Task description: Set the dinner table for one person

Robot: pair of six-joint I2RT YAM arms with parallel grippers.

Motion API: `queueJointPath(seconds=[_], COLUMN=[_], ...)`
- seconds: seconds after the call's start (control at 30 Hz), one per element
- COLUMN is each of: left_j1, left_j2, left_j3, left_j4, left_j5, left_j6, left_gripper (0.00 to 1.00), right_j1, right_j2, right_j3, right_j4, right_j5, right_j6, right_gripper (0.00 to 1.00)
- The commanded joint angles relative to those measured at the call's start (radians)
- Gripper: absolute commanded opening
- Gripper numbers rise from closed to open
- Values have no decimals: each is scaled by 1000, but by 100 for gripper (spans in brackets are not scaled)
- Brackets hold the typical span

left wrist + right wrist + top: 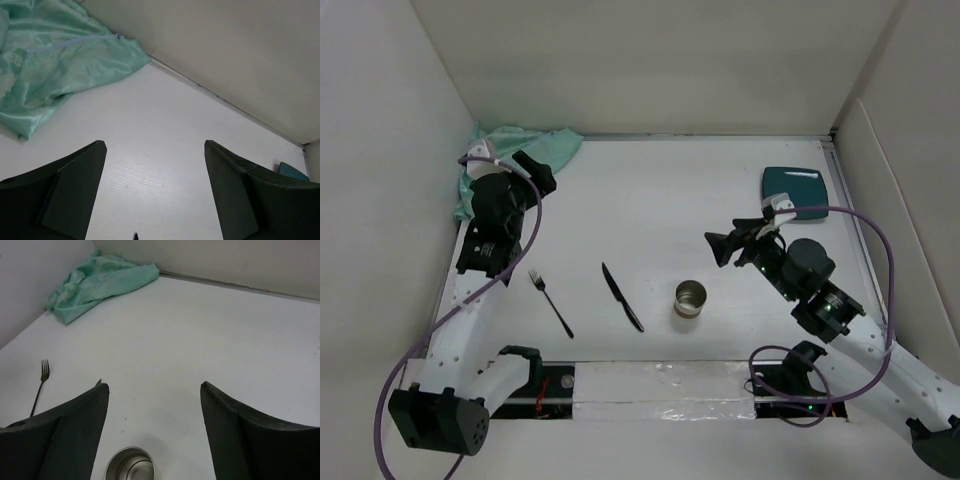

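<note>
Top external view shows the bench (660,200) barely set: fork (551,303), knife (621,297) and cup (690,299) lie in a loose row near its front edge, the teal plate (794,194) sits apart at far right, and the green cloth (515,150) is bunched in the far-left corner, so the place setting looks yet to be assembled. Above the bench, the left hand (542,175), wide and empty, hovers just beside the cloth, while the right hand (713,250), also wide and empty, hangs between cup and plate

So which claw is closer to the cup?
The right claw. It hovers just beyond the cup, slightly to its right. The left claw is far off at the back left, by the green cloth.
</note>
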Motion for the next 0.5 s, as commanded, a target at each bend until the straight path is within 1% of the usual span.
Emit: queueJointPath(seconds=[0.0,0.07,0.13,0.17,0.23,0.27,0.3,0.33,0.37,0.4,0.43,0.47], left_j1=[7,7,7,17,42,42,42,42,42,54,89,115], left_j2=[34,47,62,80,106,140,158,177,215,237,260,315], left_j3=[19,23,49,59,89,115,129,143,155,178,190,206], left_j4=[7,11,4,2,-2,-13,-24,-30,-34,-39,-47,-59], left_j5=[-9,2,-13,-22,-33,-77,-78,-134,-166,-194,-207,-190], left_j6=[-19,-14,-4,4,24,29,29,53,64,71,73,69], left_gripper=[77,78,78,78,76,72,65,56,42,9,2,0], right_j1=[-6,-6,-6,-6,-6,-6,-6,-6,-6,-6,-6,-6], right_j2=[11,16,13,13,10,5,3,3,8,8,13,13], right_j3=[-5,17,4,-5,-13,-14,-16,-20,-25,-23,-11,-5], right_j4=[53,4,14,45,42,36,33,48,52,51,28,10], right_j5=[-20,-23,-22,-25,-45,-51,-52,-57,-68,-93,-95,-97], right_j6=[2,2,2,6,8,6,6,2,-3,-13,-24,-21], right_gripper=[78,78,74,67,54,35,21,4,0,0,0,0])
